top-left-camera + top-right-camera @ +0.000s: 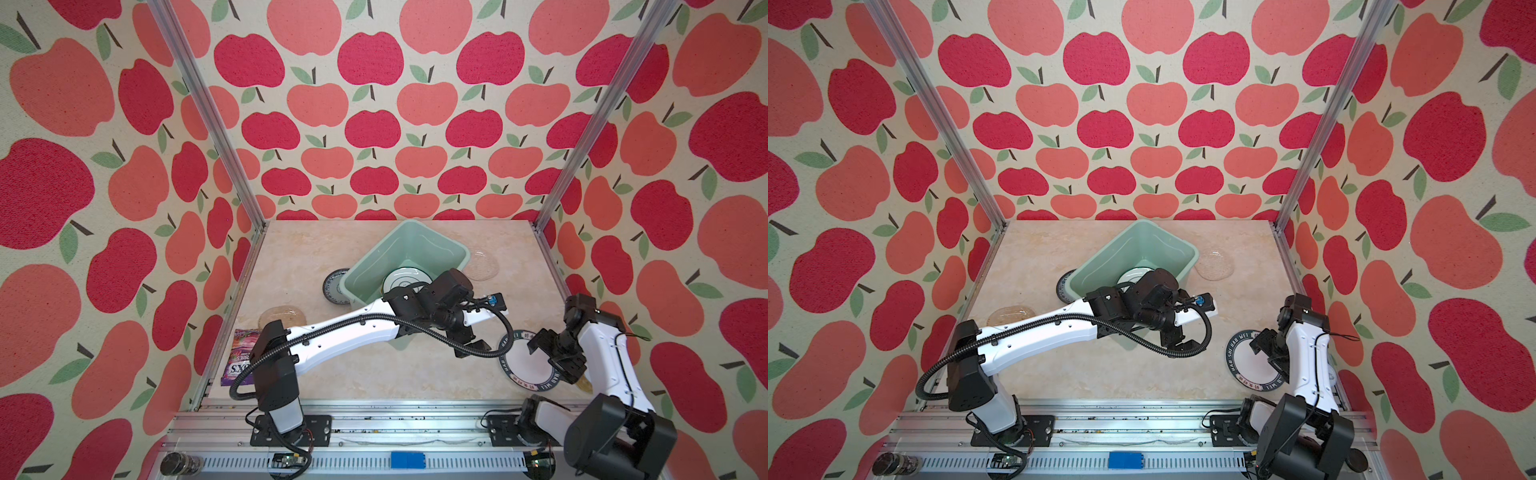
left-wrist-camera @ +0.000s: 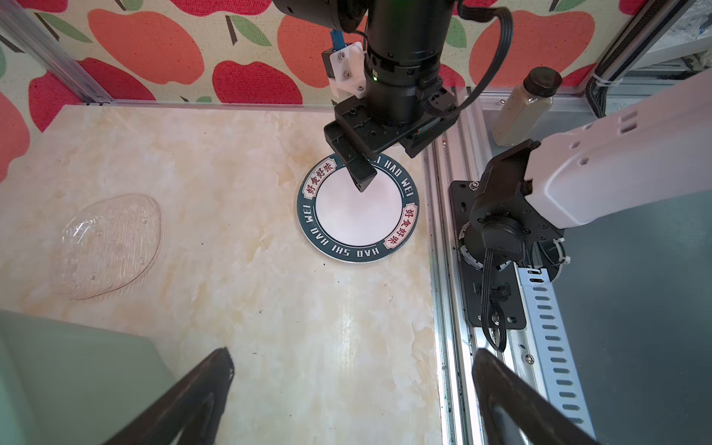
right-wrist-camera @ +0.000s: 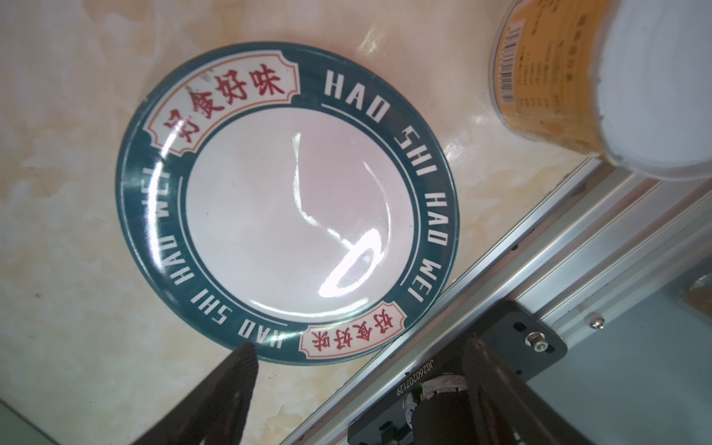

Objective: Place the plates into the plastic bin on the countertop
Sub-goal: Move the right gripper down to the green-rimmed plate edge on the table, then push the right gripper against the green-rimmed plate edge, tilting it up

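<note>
Reaching past the plastic bin [image 1: 415, 245], left tool [image 2: 352, 356] spread; right tool [image 3: 358, 348] spread above lettered plate [image 3: 293, 215].

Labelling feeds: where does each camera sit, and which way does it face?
Top view: overhead, facing down at the countertop; left arm, right arm.
Top view: alongside, same aim at the plastic bin; both arms.
Left wrist: on the left arm, facing the lettered plate; left gripper, right arm show.
Right wrist: close above that plate; right gripper shows.
Shared: that plate, all four.
</note>
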Tool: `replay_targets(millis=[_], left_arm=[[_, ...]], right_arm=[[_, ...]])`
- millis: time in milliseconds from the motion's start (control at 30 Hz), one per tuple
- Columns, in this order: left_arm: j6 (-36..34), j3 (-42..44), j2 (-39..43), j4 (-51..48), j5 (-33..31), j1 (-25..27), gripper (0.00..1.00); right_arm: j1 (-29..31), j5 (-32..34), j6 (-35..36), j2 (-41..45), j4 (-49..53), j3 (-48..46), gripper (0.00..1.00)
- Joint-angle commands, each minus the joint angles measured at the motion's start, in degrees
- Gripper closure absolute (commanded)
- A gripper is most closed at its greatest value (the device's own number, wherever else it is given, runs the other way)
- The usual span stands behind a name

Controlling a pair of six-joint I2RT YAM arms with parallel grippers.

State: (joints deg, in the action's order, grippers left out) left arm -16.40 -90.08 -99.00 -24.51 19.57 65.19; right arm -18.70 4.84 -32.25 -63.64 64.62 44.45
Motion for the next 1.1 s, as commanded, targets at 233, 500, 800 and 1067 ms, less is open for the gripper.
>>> replay_targets(millis=[233,500,800,1067], left_arm=[[0.8,1.2,2.2,3.1,0.0,-0.6,0.01],[3.6,0.1,1.7,3.4,0.3,-2.7,0.01],[4.3,-4.5,-0.4,0.7,1.8,-3.0,0.01],[6.3,-7.7,-2.4,0.0,1.9,-2.5,0.00]], right_arm=[[-4.7,9.6,-7.3,-2.6,-2.9,-2.3,0.11],[-8.3,1.8,-9.8,0.1,-12.3,-8.9,0.10],[-8.5,-4.0,-3.7,-2.8,-19.5,-11.4,0.07],[-8.5,-14.6,-0.8,-5.8,-26.5,-12.2,0.08]])
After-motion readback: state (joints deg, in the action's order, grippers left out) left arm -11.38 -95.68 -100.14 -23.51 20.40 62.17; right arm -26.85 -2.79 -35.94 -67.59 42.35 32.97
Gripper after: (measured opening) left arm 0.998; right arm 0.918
